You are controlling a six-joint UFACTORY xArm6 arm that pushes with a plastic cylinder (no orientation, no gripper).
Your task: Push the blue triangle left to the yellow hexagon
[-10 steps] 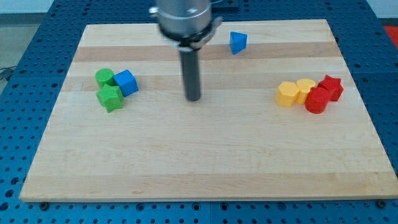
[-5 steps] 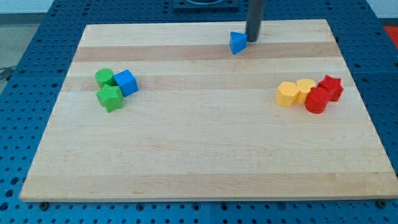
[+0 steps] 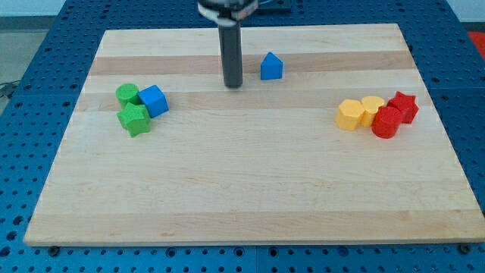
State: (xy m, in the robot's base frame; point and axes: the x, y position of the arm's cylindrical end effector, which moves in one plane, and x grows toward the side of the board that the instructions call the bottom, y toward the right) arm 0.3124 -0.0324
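I have no pincer, only my tip [image 3: 233,85], which sits just left of the blue triangle [image 3: 271,67], not touching. The yellow hexagon [image 3: 349,115] is far off at the view's right, beside red blocks [image 3: 394,114].

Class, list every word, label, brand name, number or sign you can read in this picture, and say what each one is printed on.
None: no readable text appears anywhere in the view.
The blue triangle, the yellow hexagon, the other coloured blocks and the wooden board all have plain, unmarked faces.
The dark rod carries no visible label; my tip stands just to the view's left of the blue triangle, with a gap between them.
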